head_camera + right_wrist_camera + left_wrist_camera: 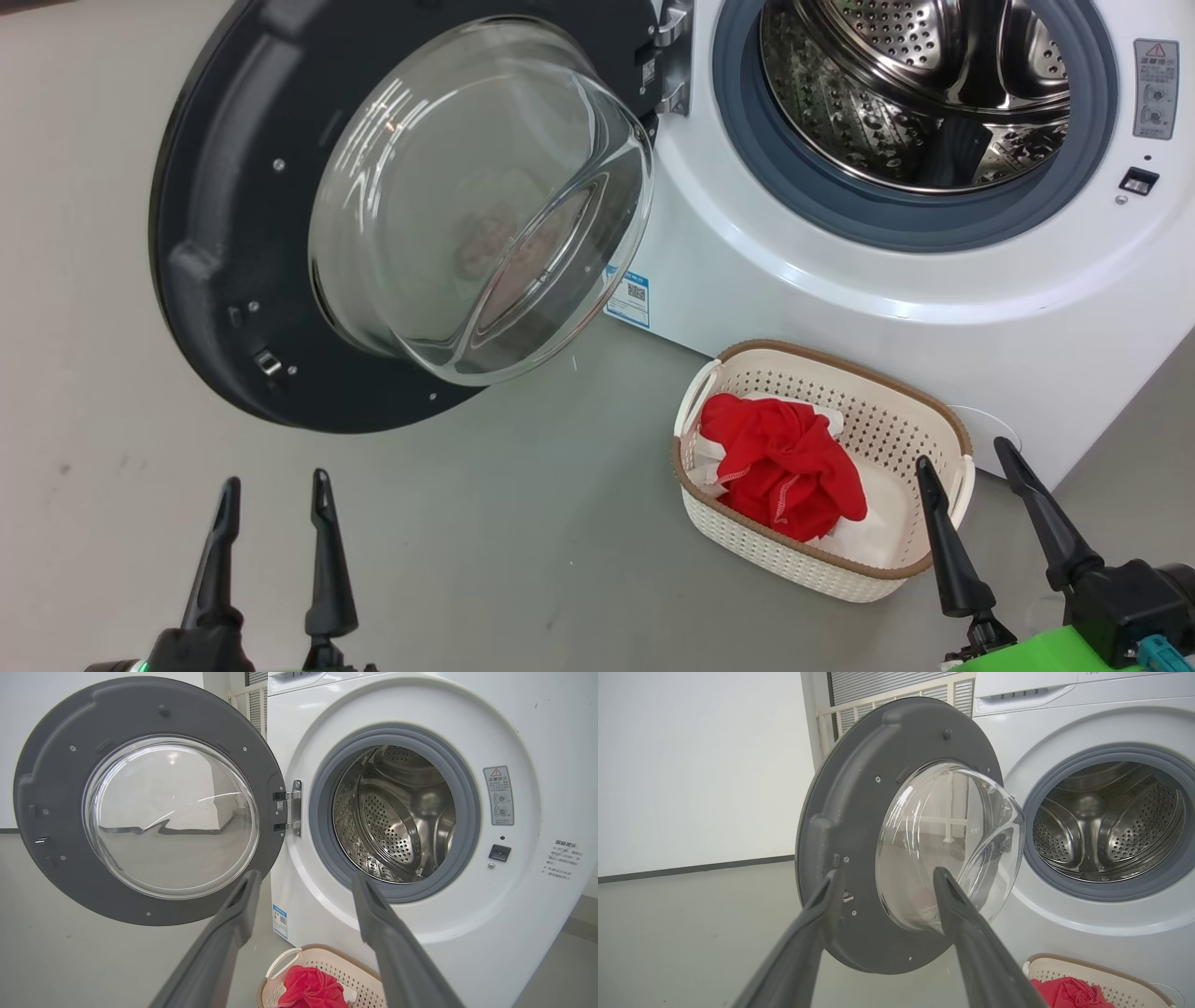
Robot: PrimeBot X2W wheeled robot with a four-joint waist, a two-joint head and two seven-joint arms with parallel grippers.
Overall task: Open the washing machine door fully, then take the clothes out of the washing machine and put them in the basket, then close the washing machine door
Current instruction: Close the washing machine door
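Standing wide open on its hinge, the washing machine door sits to the left of the washing machine. Its inner face is turned towards the robot, and its bulging glass bowl window juts out over the grey floor. Look at the drum: bare perforated steel, ringed by the grey rubber gasket.

The clothes are down in the basket, a bright red bundle heaped over something white, lying towards the basket's left end. That basket sits on the floor right at the foot of the machine, below the drum opening and to the right of the open door, with its far rim close to the white front panel. A small blue label shows low on the machine's front, just behind the glass bowl.

Now the grippers. The left gripper hangs on the near side, below the door's lower edge. Its fingers are spread wide with nothing between them, and it is clear of the door. The right gripper is over on the right, just beside the basket's right end, fingers just as wide apart and empty. Seen from the robot's head, one of its fingertips lines up just inside the basket's rim.
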